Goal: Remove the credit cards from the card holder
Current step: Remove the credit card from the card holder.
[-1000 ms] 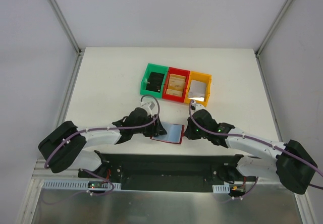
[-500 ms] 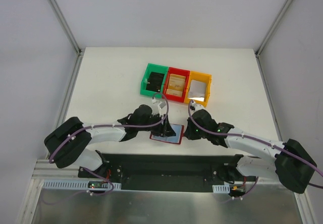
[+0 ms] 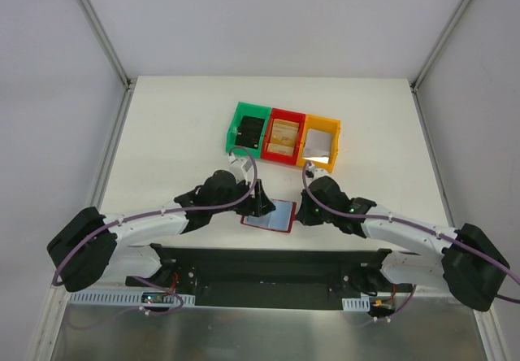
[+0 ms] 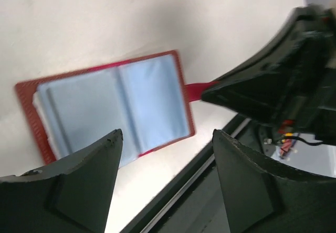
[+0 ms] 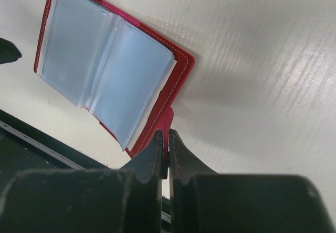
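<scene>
Black left gripper (image 4: 165, 138): fingers spread wide, holding nothing, hanging just above the holder.
Black right gripper (image 5: 165, 138): fingers pressed together, pinching the short red strap tab (image 5: 166, 122).
Holder: small dark red folding card holder (image 4: 113, 104), lying open and flat on the table with two grey-blue sleeve panels facing up. It is below and just ahead of the left gripper, and at the right gripper's fingertips.
Long axis: runs from under the left gripper across to the right gripper, with the strap tab at the right gripper's end; the fold crosses it midway.
Nearer arm: the right one touches only the tab, and the left one is free over the panels, so it looks like the one to reach in.
Cards: a pale edge shows at the sleeves' outer sides; I cannot tell whether it is a card.
Surface: smooth white table (image 3: 179, 125); the thin holder would likely slide without the tab pinned.
Room: the dark base plate (image 3: 268, 263) is just behind the holder, toward the arm bases. The green (image 3: 246, 129), red (image 3: 283, 136) and yellow (image 3: 321, 141) plastic bins stand well beyond both grippers.
</scene>
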Controlling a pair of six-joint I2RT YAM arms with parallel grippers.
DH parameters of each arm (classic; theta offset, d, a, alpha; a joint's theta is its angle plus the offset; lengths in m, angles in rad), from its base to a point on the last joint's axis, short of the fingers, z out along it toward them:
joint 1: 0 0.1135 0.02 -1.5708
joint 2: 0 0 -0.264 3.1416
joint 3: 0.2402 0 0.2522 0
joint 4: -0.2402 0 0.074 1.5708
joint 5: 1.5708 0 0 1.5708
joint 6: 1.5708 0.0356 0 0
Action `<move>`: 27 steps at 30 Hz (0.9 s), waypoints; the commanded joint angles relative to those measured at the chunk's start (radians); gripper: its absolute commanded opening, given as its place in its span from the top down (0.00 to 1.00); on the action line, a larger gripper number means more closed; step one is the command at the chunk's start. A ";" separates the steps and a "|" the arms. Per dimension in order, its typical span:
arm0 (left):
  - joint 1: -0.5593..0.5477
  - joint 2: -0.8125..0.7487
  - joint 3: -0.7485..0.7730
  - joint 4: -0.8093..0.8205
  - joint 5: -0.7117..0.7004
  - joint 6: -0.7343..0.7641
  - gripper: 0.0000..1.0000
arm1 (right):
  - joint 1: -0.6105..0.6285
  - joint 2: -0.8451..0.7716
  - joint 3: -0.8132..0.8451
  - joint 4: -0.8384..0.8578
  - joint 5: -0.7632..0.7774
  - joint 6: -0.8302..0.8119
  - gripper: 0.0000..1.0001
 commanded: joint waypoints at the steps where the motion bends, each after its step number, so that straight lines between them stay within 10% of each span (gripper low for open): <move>1: 0.009 0.007 -0.035 -0.114 -0.115 -0.014 0.31 | 0.006 0.003 0.013 0.025 -0.006 -0.002 1.00; 27: 0.020 0.116 -0.014 -0.085 -0.033 -0.020 0.35 | 0.006 0.006 0.007 0.028 -0.016 0.000 1.00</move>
